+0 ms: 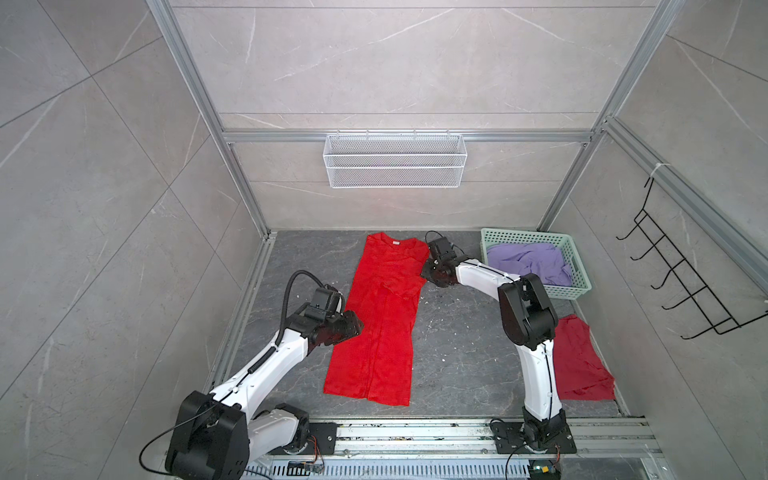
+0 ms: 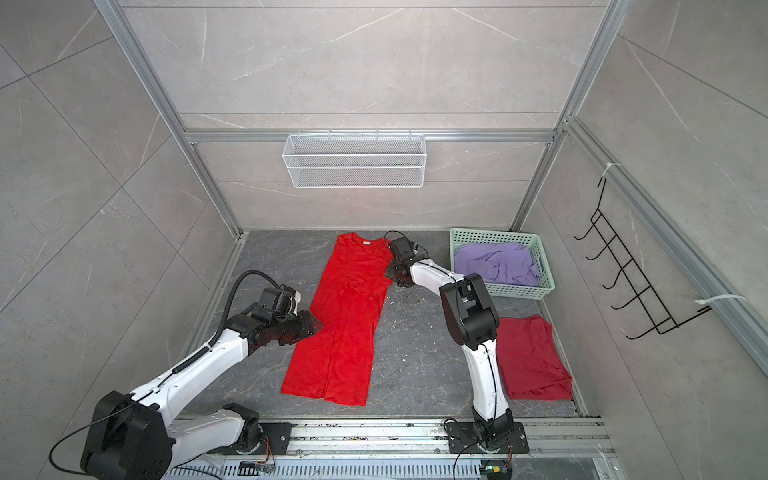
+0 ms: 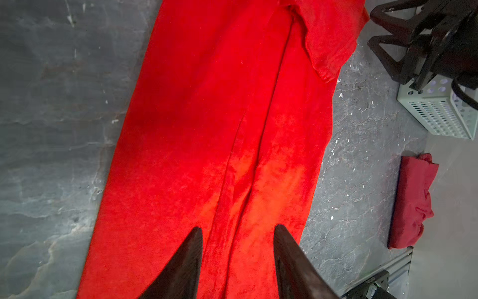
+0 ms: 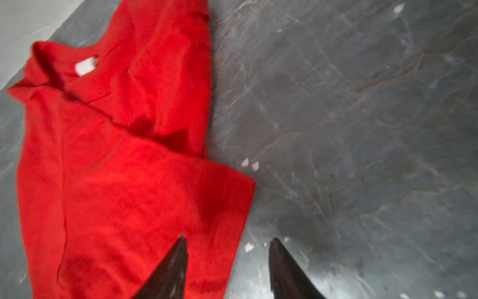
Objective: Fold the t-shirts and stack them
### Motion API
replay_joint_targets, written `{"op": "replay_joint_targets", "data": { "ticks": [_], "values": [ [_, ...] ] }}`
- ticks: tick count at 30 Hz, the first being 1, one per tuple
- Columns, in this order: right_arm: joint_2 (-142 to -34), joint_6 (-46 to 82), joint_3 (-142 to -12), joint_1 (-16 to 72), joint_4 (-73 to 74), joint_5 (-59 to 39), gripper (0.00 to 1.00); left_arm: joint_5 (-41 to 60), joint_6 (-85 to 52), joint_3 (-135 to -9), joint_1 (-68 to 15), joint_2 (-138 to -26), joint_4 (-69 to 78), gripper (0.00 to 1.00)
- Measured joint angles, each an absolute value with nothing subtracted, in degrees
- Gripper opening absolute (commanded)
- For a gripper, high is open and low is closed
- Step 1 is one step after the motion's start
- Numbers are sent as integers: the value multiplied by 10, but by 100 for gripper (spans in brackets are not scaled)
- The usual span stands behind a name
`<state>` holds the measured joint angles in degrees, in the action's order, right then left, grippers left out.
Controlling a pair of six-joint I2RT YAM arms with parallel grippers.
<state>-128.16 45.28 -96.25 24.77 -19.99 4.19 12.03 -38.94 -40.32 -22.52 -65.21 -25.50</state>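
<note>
The bright red t-shirt (image 1: 380, 328) (image 2: 343, 332) lies on the dark table as a long narrow strip, its white neck label (image 1: 395, 242) (image 4: 86, 66) at the far end. My left gripper (image 1: 354, 328) (image 3: 238, 227) hovers open over the shirt's left edge near the middle, nothing between its fingers. My right gripper (image 1: 428, 275) (image 4: 229, 238) stands open at the folded right sleeve, one fingertip over the cloth and one over the table. A darker red t-shirt (image 1: 582, 365) (image 2: 532, 361) lies folded at the front right. The lavender t-shirt (image 1: 532, 262) (image 2: 494, 262) sits crumpled in the basket.
The mint-green basket (image 1: 578, 286) (image 2: 545, 270) stands at the back right corner. A white wire shelf (image 1: 395, 160) hangs on the back wall and a black hook rack (image 1: 681, 270) on the right wall. Aluminium rails (image 1: 415, 436) run along the front edge.
</note>
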Motion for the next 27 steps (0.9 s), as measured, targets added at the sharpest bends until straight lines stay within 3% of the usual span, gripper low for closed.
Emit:
{"op": "replay_joint_targets", "data": {
  "ticks": [16,27],
  "values": [
    [-1363,451,-1100,246,-316,101,42,103,-406,-394,-226,-660,-253,48],
    [-1418,437,-1198,249,-384,122,0,95,-406,-394,-226,-680,-249,48]
  ]
}}
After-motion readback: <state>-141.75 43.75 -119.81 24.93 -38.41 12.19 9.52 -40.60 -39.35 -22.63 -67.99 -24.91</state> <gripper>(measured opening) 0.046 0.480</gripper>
